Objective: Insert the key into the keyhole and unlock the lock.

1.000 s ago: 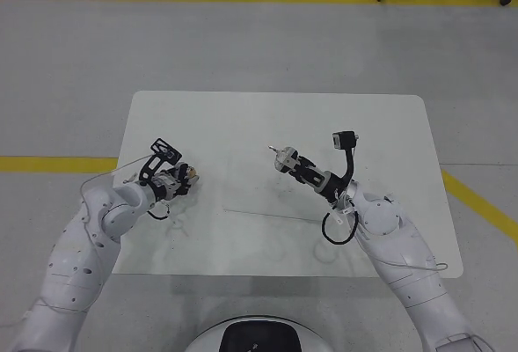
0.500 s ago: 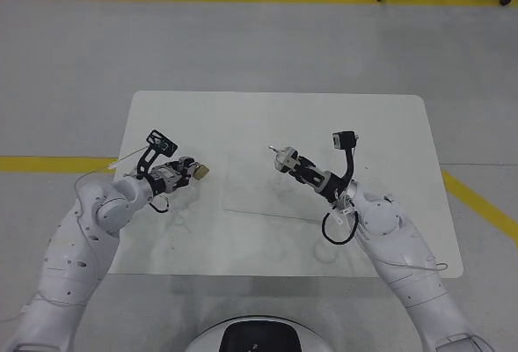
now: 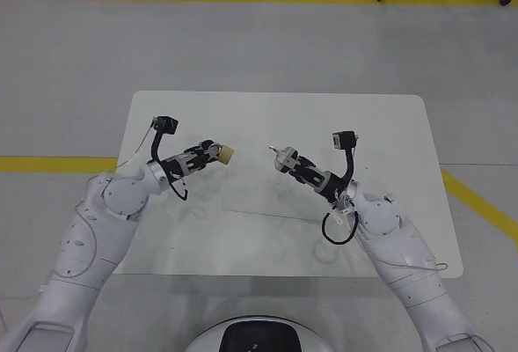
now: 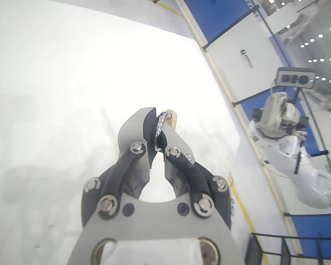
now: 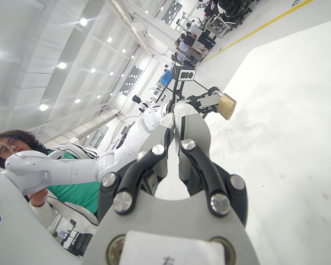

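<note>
A brass padlock [image 3: 228, 155] hangs above the left half of the white table [image 3: 373, 114], with my left gripper [image 3: 213, 157] shut on its steel shackle [image 4: 160, 120]. Past the fingertips the lock's brass body [image 4: 172, 118] sticks out. My right gripper [image 3: 282, 157] is held above the table's middle, shut on a small silver key [image 3: 274, 150] whose tip points toward the padlock. A short gap separates key and lock. From the right wrist, the padlock [image 5: 227, 106] faces my shut right gripper [image 5: 173, 124], and the key's blade is hidden between the fingers.
The table's bare top lies around both grippers. A yellow floor line [image 3: 39, 164] runs beside the table's left edge, another [image 3: 487, 211] beside the right.
My left arm has swung the padlock up and rightward toward the table's middle, turning the wrist so the lock faces the key. The right arm has stayed still.
</note>
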Robot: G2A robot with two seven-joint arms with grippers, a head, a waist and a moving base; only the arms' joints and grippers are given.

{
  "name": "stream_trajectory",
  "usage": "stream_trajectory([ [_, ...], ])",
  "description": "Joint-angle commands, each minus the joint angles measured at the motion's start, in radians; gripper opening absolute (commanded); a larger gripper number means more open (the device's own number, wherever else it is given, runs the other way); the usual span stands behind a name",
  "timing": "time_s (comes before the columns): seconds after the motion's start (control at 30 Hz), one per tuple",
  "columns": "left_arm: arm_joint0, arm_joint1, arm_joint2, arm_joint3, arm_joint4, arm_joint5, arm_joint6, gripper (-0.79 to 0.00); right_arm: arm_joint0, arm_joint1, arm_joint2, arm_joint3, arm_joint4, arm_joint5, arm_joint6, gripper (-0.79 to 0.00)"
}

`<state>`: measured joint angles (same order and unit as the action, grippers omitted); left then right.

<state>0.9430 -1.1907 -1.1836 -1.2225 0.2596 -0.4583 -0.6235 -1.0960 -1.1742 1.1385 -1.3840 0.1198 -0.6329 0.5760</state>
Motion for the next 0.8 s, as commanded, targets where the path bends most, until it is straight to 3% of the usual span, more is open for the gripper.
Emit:
stream_trajectory([
  [0.0,-0.029,-0.009,0.035,0.019,-0.071,0.012,-0.054,-0.785,0.0,0.0,0.0,0.0,0.0,0.0,0.0,-0.785],
  [0.17,-0.084,-0.03,0.095,0.05,-0.145,0.051,-0.092,-0.785,0.0,0.0,0.0,0.0,0.0,0.0,0.0,-0.785],
  [0.33,-0.084,-0.03,0.095,0.05,-0.145,0.051,-0.092,-0.785,0.0,0.0,0.0,0.0,0.0,0.0,0.0,-0.785],
  [0.47,-0.066,-0.03,0.087,0.02,-0.165,0.056,-0.066,-0.785,-0.01,-0.007,0.005,0.029,0.071,-0.023,-0.067,-0.785],
  [0.6,-0.041,-0.032,0.055,-0.006,-0.362,0.04,-0.107,-0.785,0.005,-0.017,0.01,0.101,0.106,-0.035,-0.145,-0.785],
  [0.77,-0.019,-0.034,0.029,-0.022,-0.589,0.009,-0.197,-0.785,0.018,-0.03,-0.016,0.113,-0.01,0.003,-0.246,-0.785],
])
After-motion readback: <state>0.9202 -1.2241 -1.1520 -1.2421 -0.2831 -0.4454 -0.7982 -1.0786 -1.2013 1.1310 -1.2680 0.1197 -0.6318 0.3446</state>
